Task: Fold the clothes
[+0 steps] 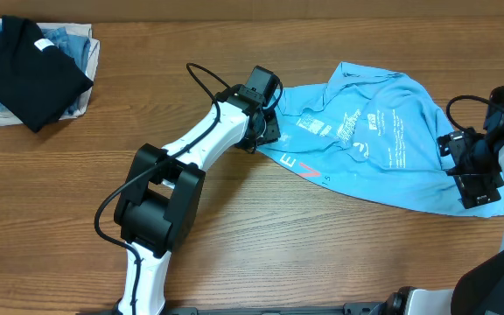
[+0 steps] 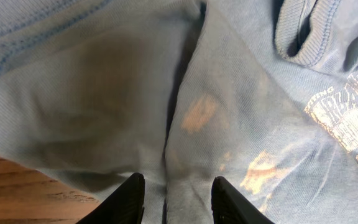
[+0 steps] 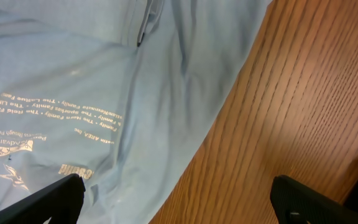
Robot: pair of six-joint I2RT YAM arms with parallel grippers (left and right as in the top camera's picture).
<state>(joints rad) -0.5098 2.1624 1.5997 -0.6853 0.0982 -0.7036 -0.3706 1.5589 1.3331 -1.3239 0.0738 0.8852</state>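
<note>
The t-shirt (image 1: 383, 140) was spread, rumpled, on the table (image 1: 234, 245), right of centre. The left gripper (image 2: 177, 183) was set at its left edge, fingers partly open, with a ridge of cloth seen between them. The right gripper (image 3: 176, 186) was held wide open over the right edge, nothing gripped. A black shirt (image 1: 29, 70) was stacked on folded garments (image 1: 73, 44) far left.

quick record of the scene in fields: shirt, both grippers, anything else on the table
shirt: light blue t-shirt, spread crumpled, not folded, right of centre
left gripper: at the shirt's left edge, fingers a little apart over a crease; grip unclear
right gripper: at the shirt's right edge, wide open, partly over bare table
other: black folded shirt on a denim-blue and white pile, far left corner
</note>
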